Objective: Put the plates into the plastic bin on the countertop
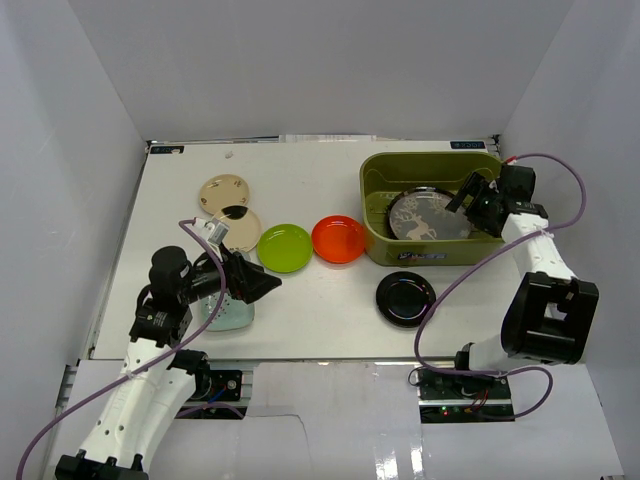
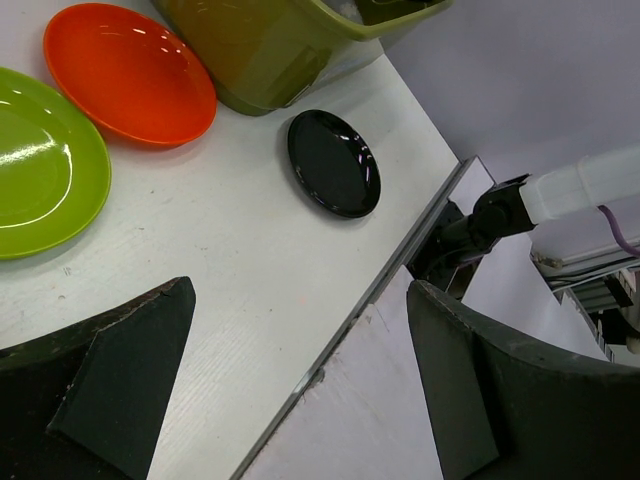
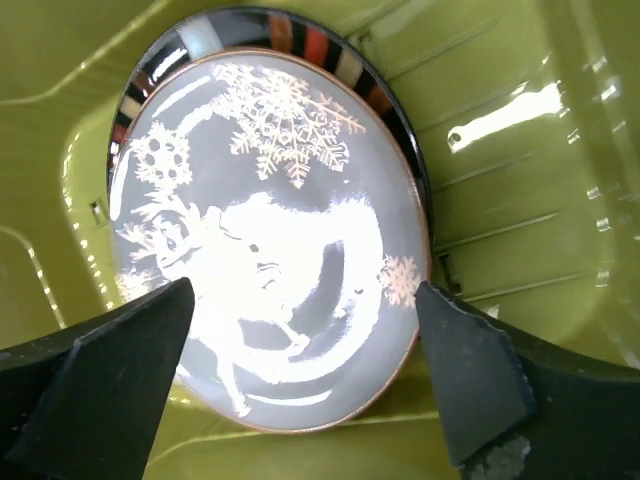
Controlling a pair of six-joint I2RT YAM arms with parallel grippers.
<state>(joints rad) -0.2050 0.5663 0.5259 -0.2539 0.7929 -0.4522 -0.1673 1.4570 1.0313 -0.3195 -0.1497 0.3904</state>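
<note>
The olive-green plastic bin (image 1: 378, 190) stands at the back right of the white countertop (image 1: 320, 320). A grey deer-patterned plate (image 1: 430, 217) lies in it on top of a dark-rimmed plate (image 3: 300, 40). My right gripper (image 1: 470, 200) hovers open over the deer plate (image 3: 270, 240), holding nothing. My left gripper (image 1: 268, 287) is open and empty above the left-middle of the table. On the table lie a lime green plate (image 1: 284, 247), an orange-red plate (image 1: 338, 239), a glossy black plate (image 1: 405, 297), two beige-gold plates (image 1: 224, 192) and a mint plate (image 1: 225, 312), partly under my left arm.
Pale grey walls (image 1: 300, 60) close in the table on three sides. The left wrist view shows the lime plate (image 2: 40, 180), orange plate (image 2: 130, 72), black plate (image 2: 333, 163), the bin's corner (image 2: 270, 45) and the near table edge (image 2: 380, 290).
</note>
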